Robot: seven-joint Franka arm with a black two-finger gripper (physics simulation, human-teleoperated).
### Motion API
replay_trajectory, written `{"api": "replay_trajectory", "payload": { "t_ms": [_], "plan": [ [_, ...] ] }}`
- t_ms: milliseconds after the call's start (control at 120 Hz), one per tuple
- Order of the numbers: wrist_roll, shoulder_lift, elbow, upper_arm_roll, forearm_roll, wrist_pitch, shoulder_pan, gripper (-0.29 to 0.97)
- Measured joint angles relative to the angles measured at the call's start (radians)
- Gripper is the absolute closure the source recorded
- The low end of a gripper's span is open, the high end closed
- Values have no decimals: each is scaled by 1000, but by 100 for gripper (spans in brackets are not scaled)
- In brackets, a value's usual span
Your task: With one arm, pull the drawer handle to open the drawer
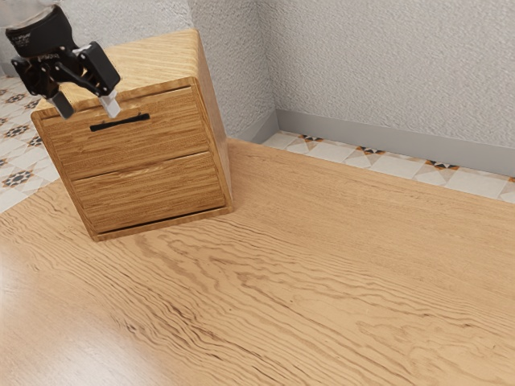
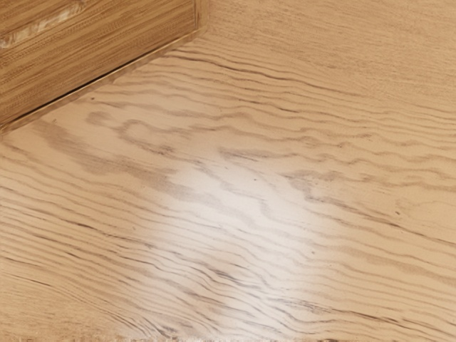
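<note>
Two drawers front a small wooden cabinet (image 1: 161,56) that stands on the far part of a wide wood-grain surface (image 1: 322,265), toward the exterior view's left. The top drawer (image 1: 153,141) carries a slim black handle (image 1: 119,122), a flat bar set high on its front and left of its middle. The lower drawer (image 1: 149,193) sits under it, with a plain front. Both fronts look about flush with the cabinet's frame, so the top drawer reads as closed.

The black hand (image 1: 86,103) hangs at the cabinet's upper front edge, just above the handle and a little to its left in the exterior view. Its fingers (image 1: 110,105) are spread wide and point down toward the drawer front, with nothing held between them; they stand clear of the handle.

Behind the cabinet rises a rough grey wall (image 1: 386,56), and a strip of tiled floor (image 1: 402,165) runs along its foot past the surface's far edge.

From the wrist camera, the cabinet's lower corner (image 2: 85,50) meets the glossy surface (image 2: 285,214), which carries a pale sheen
</note>
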Motion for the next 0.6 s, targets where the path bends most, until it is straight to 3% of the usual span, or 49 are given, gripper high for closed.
{"api": "replay_trajectory", "payload": {
  "t_ms": [233,275,317,383,442,533,600],
  "plan": [
    [5,60,4,-10,-14,-53,96,0],
    [4,74,9,-32,49,-62,47,0],
    [4,84,10,-49,114,-63,-64,0],
    [3,90,6,-56,143,-64,-230,0],
    [1,101,2,-57,158,-67,-272,0],
    [30,109,-74,-59,167,-16,-154,0],
    [89,110,-141,-159,166,78,77,0]
  ]
}}
